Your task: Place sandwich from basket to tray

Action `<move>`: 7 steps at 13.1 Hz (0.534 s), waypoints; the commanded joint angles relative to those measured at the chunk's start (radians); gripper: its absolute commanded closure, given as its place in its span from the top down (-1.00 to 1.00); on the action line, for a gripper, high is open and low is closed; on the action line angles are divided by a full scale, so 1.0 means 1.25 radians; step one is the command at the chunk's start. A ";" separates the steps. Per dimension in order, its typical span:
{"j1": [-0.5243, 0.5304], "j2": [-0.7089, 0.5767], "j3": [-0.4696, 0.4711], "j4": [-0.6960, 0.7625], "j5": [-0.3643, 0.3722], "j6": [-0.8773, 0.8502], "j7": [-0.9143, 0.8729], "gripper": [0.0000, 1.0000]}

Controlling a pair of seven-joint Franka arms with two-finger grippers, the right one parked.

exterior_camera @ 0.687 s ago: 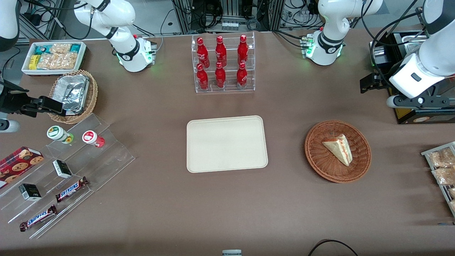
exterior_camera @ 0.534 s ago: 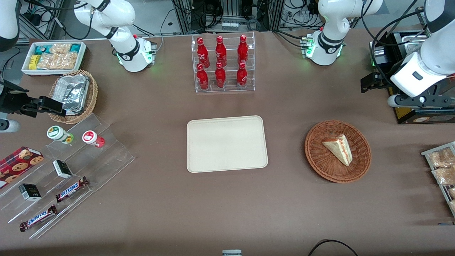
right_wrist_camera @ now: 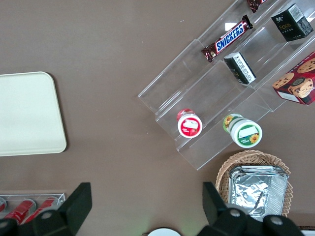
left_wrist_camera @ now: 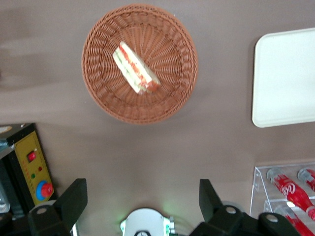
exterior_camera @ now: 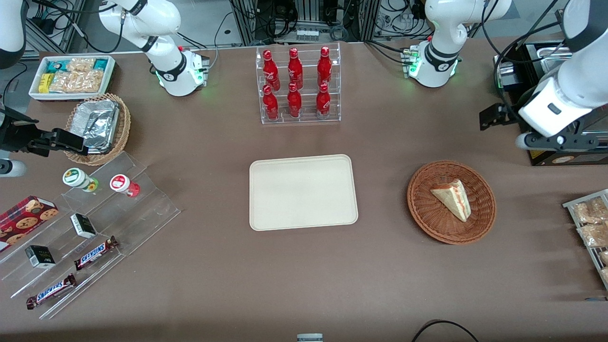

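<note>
Black gripper (left_wrist_camera: 141,206) spread above table, away from basket (left_wrist_camera: 140,63)

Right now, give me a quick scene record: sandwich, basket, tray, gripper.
sandwich: lying in the basket, untouched
basket: on the table, toward the working arm's end, apart from the tray
tray: mid-table, nothing on it, nearer the front camera than the bottle rack
gripper: fingers open, holding nothing, above the table, away from the basket
task state: pick not yet begun
</note>
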 commanded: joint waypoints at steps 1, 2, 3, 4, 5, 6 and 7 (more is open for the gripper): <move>0.008 0.003 -0.004 -0.055 -0.012 0.065 0.007 1.00; 0.008 0.014 -0.004 -0.067 -0.012 0.088 0.002 1.00; 0.008 0.021 -0.004 -0.082 -0.010 0.113 0.001 1.00; 0.008 0.024 -0.002 -0.108 -0.010 0.144 0.001 1.00; 0.012 0.026 -0.002 -0.136 -0.009 0.183 0.001 1.00; 0.020 0.027 -0.002 -0.166 -0.009 0.222 0.001 1.00; 0.021 0.027 -0.002 -0.195 -0.009 0.261 0.000 1.00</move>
